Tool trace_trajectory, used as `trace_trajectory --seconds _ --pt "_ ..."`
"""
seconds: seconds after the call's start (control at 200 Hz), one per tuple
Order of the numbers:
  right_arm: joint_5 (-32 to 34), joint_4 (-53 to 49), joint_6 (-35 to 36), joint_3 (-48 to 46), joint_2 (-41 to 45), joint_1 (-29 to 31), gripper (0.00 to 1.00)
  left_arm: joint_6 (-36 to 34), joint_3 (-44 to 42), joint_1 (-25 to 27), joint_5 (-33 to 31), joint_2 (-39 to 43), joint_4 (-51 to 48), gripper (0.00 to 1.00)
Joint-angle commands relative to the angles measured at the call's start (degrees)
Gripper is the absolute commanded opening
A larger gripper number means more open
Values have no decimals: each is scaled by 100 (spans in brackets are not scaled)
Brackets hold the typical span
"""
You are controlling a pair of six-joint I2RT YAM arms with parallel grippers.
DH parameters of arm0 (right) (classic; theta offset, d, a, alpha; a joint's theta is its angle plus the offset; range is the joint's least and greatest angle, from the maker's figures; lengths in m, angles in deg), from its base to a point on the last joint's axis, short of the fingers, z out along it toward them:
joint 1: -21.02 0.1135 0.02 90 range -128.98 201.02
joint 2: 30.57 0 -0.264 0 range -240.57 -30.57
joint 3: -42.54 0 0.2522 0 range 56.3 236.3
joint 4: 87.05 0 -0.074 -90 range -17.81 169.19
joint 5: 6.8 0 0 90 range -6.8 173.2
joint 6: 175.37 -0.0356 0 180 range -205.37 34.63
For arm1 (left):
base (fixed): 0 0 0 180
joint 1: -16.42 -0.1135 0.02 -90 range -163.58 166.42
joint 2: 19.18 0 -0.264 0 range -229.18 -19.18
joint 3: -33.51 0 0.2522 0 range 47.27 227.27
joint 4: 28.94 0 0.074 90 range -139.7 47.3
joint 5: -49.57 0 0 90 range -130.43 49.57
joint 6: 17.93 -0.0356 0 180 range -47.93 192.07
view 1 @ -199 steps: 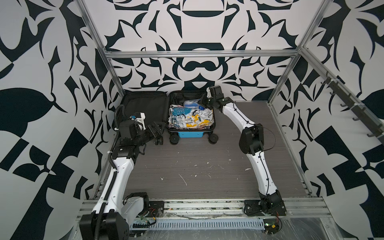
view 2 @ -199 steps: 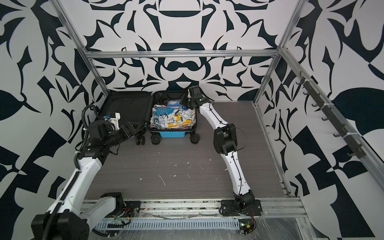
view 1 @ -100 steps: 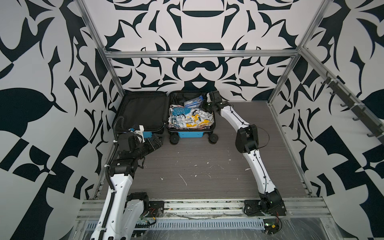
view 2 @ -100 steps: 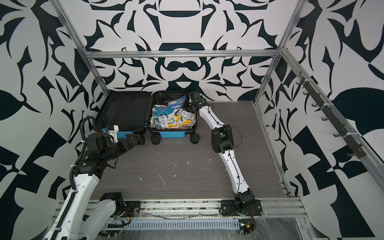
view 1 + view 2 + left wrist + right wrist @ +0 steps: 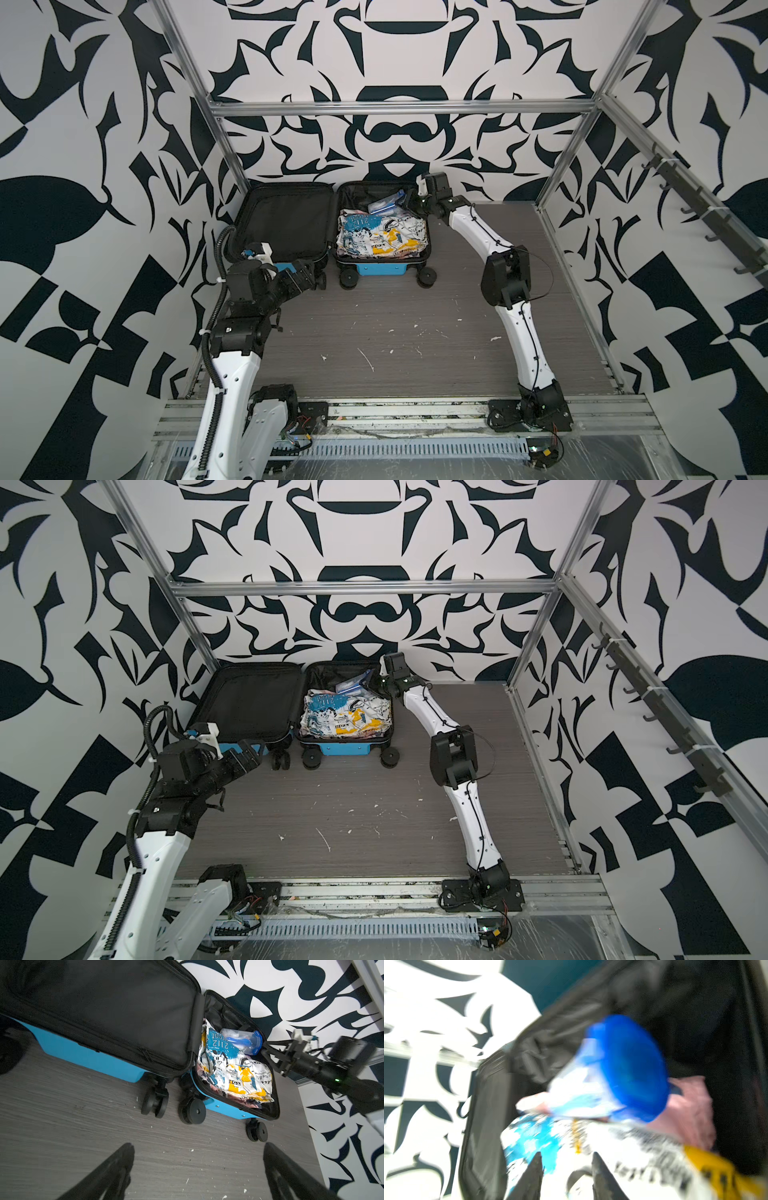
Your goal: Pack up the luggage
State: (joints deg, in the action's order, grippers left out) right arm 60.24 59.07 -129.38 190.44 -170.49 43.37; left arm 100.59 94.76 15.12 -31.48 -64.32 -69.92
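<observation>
On the grey tabletop [image 5: 395, 332] the luggage [image 5: 382, 269] lies open just ahead of the wide-open, empty left hand [image 5: 198, 1147], already holding printed cloth [image 5: 380, 237] and a blue-capped jar [image 5: 629, 1068] just in front of the half-open, empty right hand [image 5: 566, 1154], so closing seems to be what is left.

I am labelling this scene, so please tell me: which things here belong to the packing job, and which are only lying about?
Belong to the job:
- luggage, lying open
- printed cloth inside it
- blue-capped clear container inside it

Only lying about:
- white scraps
- hook rail
</observation>
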Motion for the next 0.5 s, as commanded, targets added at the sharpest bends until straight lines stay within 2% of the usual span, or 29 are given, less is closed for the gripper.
trace_trajectory --seconds 0.0,0.215,0.245,0.29,0.385,0.495 --pt "-2 227 213 -296 1091 83 50 -157 284 -37 -401 -202 -167 99" --pt "802 -825 982 -1122 2306 77 66 -297 468 -87 -795 -197 -154 99" --pt "961 -944 1110 -1282 2480 81 72 -305 516 -101 -887 -188 -196 99" --pt "1138 -1074 1279 -1532 2738 68 75 -358 602 -141 -1008 -208 -262 99" --pt "1293 -1149 1480 -2152 3214 -14 76 -474 869 -264 -917 -400 -501 99" --pt "1307 -1090 1444 -2910 3632 -194 69 -539 1079 -473 -356 -781 -636 99"
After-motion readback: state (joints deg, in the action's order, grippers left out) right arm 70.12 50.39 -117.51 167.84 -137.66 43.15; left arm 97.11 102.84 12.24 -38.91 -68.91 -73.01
